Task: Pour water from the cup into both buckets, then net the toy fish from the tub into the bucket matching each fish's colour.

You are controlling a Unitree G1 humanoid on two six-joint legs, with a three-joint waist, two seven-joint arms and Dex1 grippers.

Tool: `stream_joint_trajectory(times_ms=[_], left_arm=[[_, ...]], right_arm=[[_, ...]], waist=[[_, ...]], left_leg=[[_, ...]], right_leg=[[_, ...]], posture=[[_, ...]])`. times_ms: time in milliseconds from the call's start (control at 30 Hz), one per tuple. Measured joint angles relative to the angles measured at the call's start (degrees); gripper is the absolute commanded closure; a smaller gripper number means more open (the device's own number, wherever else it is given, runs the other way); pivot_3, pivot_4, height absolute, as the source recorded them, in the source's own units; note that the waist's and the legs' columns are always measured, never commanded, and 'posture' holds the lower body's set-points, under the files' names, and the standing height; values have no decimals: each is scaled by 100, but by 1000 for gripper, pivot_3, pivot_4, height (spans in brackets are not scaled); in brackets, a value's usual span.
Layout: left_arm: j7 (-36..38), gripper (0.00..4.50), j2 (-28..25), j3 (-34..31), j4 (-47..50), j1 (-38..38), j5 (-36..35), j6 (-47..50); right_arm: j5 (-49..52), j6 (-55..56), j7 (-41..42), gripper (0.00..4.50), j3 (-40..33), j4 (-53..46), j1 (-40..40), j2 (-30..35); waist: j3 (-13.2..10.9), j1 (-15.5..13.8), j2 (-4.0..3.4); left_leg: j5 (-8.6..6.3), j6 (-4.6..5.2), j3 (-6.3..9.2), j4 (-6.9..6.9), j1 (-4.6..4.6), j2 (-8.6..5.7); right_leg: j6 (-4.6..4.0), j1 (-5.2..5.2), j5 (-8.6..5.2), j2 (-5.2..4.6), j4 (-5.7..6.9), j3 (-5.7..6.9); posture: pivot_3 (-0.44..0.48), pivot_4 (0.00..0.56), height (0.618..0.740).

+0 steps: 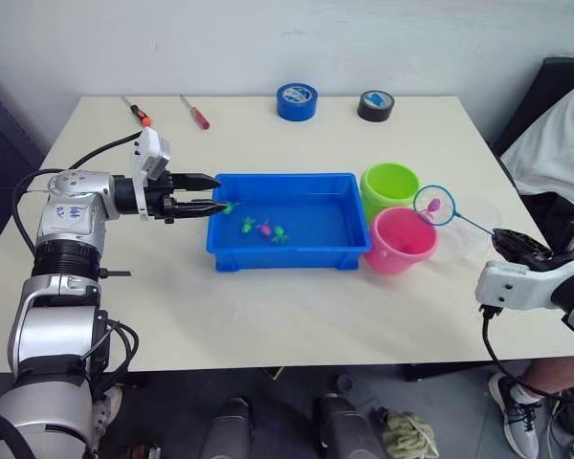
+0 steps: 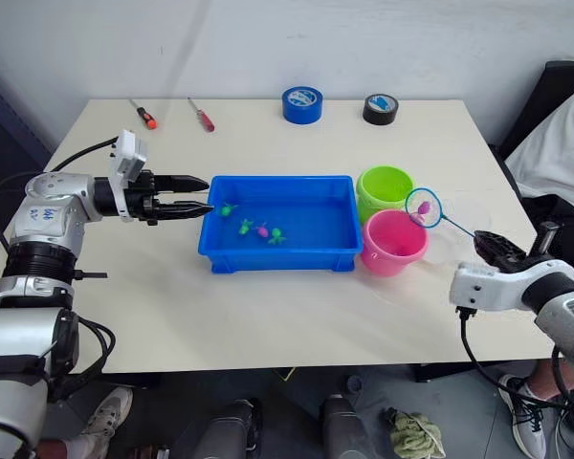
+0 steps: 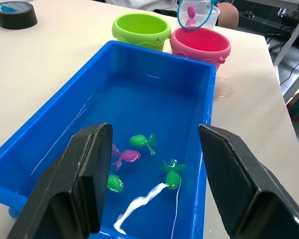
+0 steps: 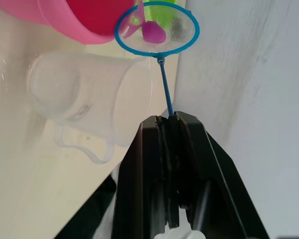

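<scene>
1. Nearest the head camera, at the left, the left end effector (image 1: 204, 193) hovers at the short left end of the tub (image 1: 231, 251), its two black fingers apart and holding nothing. My guess is that it waits there to steady the tub or simply to stay clear of the netting.
2. Sitting mid-desk (image 1: 268, 325), the blue tub holds shallow water with the fish still to be caught: three green fish (image 3: 142, 141) and one pink fish (image 3: 123, 156) show in the left wrist view, loosely grouped toward the left end.
3. Just beside the tub's right end stand the green bucket (image 1: 388, 185) and, nearer the robot, the pink bucket (image 1: 399, 240), close enough that a short carry suffices.
4. Above the pink bucket's far-right rim hangs the net (image 1: 434, 204), with a pink fish in its mesh (image 4: 153, 33). It looks placed to tip that fish into the bucket of matching colour.
5. On the desk right of the pink bucket stands the clear cup (image 4: 79, 96), upright, so pouring appears finished.
6. Farthest right, the right end effector (image 2: 495, 248) is clamped together on the net's thin handle.
</scene>
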State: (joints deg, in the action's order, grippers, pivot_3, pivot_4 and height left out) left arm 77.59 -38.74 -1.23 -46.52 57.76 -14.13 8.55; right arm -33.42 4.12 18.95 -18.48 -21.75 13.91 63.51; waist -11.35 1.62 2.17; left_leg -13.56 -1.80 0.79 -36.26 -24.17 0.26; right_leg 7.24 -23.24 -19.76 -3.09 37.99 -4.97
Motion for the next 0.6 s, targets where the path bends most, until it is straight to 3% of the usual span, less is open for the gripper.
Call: stream_joint_trajectory(times_ms=[367, 600], left_arm=[[-1, 1471, 0, -2, 4, -35, 0, 0], [0, 1471, -1, -3, 11, -113, 0, 0]], right_arm=[[-1208, 678, -807, 4500, -71, 113, 203, -311], [-1044, 842, -861, 4500, -278, 143, -31, -575]], waist=[[0, 6, 0], [0, 9, 0]], left_leg=[[1, 0, 0, -5, 10, -2], [1, 0, 0, -10, 28, -2]], right_leg=[[0, 17, 0, 0, 3, 4], [1, 49, 0, 0, -1, 12]], posture=[[0, 150, 734], [0, 150, 734]])
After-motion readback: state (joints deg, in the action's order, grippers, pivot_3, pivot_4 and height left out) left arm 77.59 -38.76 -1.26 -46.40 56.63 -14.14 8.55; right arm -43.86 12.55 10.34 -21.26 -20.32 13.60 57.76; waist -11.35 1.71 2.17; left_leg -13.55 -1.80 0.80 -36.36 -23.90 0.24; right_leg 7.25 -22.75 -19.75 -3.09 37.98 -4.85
